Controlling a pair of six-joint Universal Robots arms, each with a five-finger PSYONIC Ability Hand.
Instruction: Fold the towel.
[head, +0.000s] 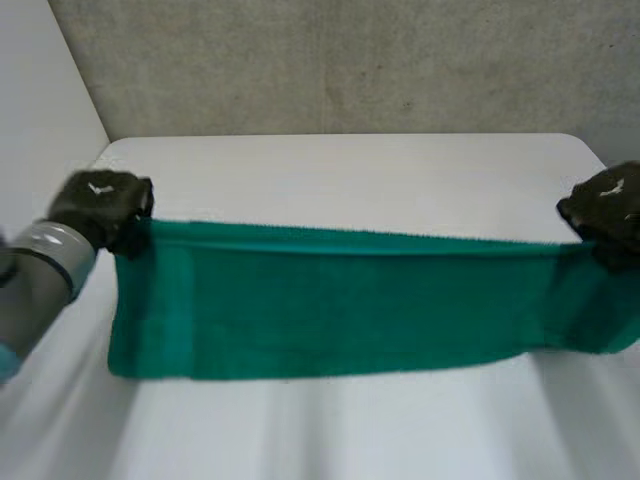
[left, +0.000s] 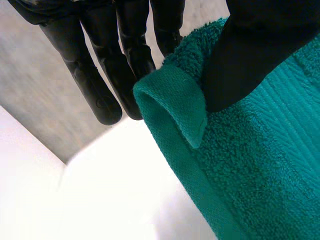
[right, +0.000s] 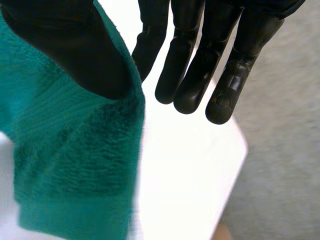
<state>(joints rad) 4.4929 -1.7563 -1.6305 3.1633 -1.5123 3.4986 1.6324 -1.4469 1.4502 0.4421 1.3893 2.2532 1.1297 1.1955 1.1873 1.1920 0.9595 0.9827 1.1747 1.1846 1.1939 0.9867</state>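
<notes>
Head high, 2 wrists near towel (head: 320, 300)

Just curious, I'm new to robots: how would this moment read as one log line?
towel: green, stretched between both hands above white table | left hand: pinching its left corner | right hand: pinching its right corner

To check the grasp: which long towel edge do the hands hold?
The towel's far edge, stretched straight between the left hand and right hand; the near edge is free.

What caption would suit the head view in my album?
The left hand and right hand each pinch an upper corner of the green towel, holding it stretched over the white table.
</notes>
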